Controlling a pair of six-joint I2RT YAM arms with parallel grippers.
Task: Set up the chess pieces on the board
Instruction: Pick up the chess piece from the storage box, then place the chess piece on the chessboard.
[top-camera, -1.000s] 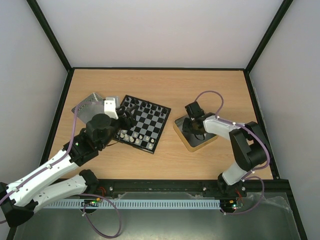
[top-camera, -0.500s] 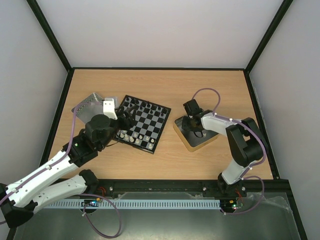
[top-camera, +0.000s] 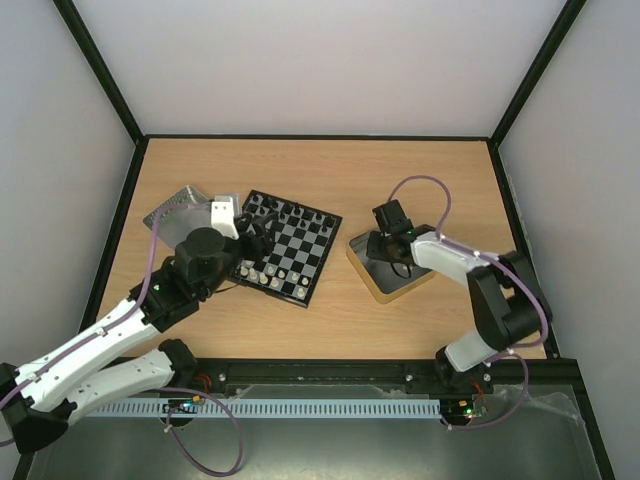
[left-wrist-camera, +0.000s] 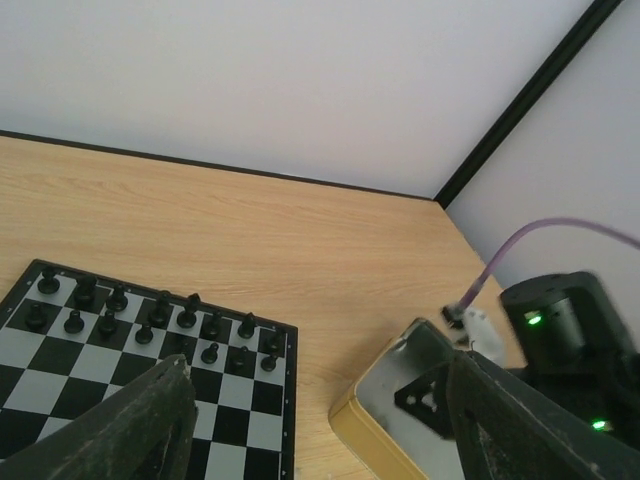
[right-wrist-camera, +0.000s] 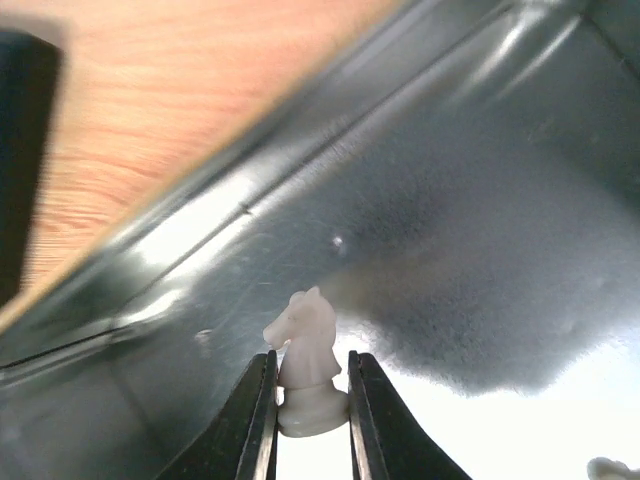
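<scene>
Right wrist: your right tool (right-wrist-camera: 311, 375) is clenching a knight (right-wrist-camera: 303, 335) on the tray (right-wrist-camera: 480, 220) beneath; you're needing a straight lift next.

Matt light-wood table (top-camera: 330, 170); glossy, reflective metal tray (right-wrist-camera: 430, 190); smooth cream plastic-looking knight (right-wrist-camera: 305, 365).

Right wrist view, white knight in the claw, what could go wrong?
The right claw pinches the white knight only at its base, so it may twist or slip when lifted. The tray wall rises close by; a low lift could knock it. The left claw hangs at the board, risking a clash.
</scene>
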